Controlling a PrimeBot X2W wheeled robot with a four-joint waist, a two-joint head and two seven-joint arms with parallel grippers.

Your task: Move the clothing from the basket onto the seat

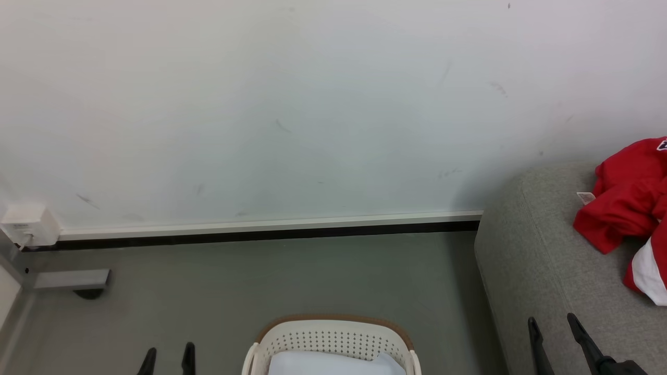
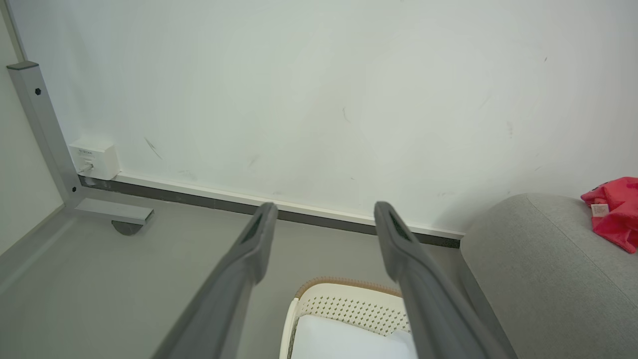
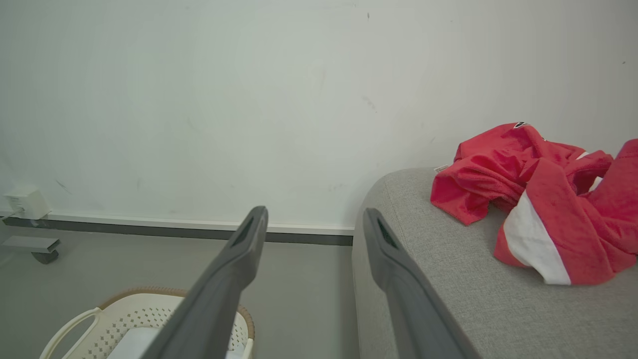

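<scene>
The red clothing (image 1: 628, 208) with white panels lies crumpled on the grey seat (image 1: 542, 260) at the right; the right wrist view has the clothing (image 3: 538, 199) spread over the seat (image 3: 448, 279). The cream basket (image 1: 333, 338) with a brown rim stands on the floor at bottom centre, a pale bluish-white sheet (image 1: 336, 364) inside it. My left gripper (image 1: 168, 358) is open at the lower left, beside the basket, nothing between its fingers. My right gripper (image 1: 553, 323) is open near the seat's left edge, empty. The left wrist view has the basket (image 2: 349, 304) below my open fingers (image 2: 259, 239).
A white wall with a dark skirting strip (image 1: 260, 234) runs behind. A white wall socket box (image 1: 28, 224) and a grey metal frame leg with a castor (image 1: 73, 281) stand at the far left. Grey floor (image 1: 260, 281) lies between wall and basket.
</scene>
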